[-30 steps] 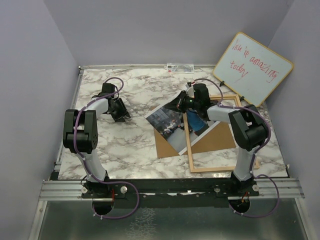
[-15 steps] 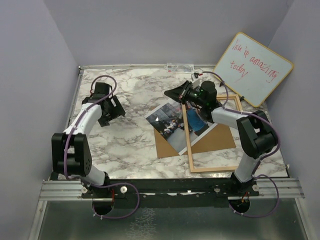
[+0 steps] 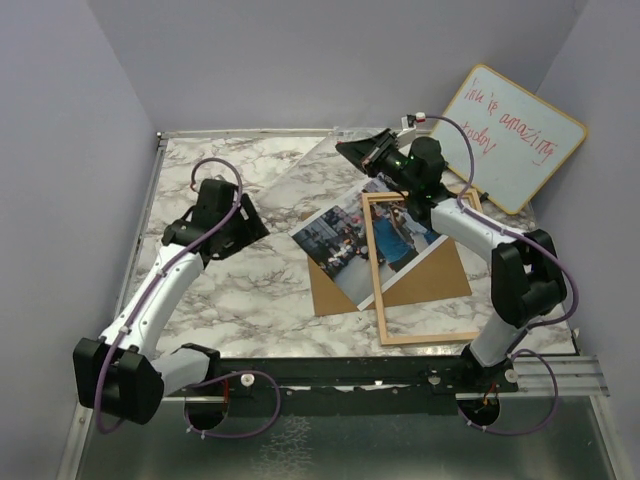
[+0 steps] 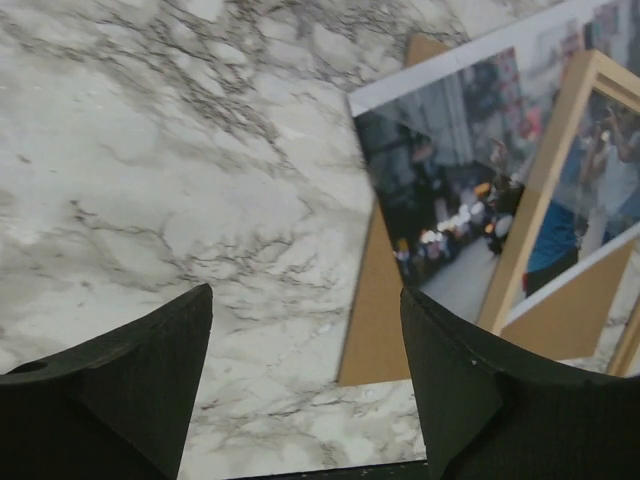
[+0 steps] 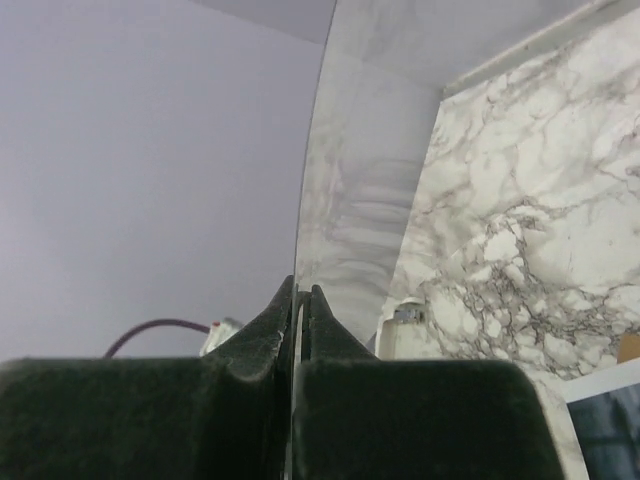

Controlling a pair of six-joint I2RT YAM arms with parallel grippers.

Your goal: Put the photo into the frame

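The photo (image 3: 340,245) (image 4: 450,170), a white-bordered street print, lies flat on the brown backing board (image 3: 425,280) (image 4: 375,320). The light wood frame (image 3: 379,290) (image 4: 540,220) rests on the table, its left rail crossing over the photo's right part. My right gripper (image 3: 366,150) (image 5: 300,288) is raised near the back edge, shut on a thin clear pane (image 3: 310,165) (image 5: 360,150) that it holds edge-on. My left gripper (image 3: 240,226) (image 4: 305,295) hovers left of the photo, open and holding nothing.
A wood-edged whiteboard (image 3: 510,135) with red writing leans at the back right. A small white fitting (image 5: 405,320) sits at the table's back edge. Grey walls close in the left, back and right sides of the marble table (image 3: 260,290).
The right gripper has lifted the clear pane up and back, away from the frame. The left arm has stretched out higher and its jaws have opened wider.
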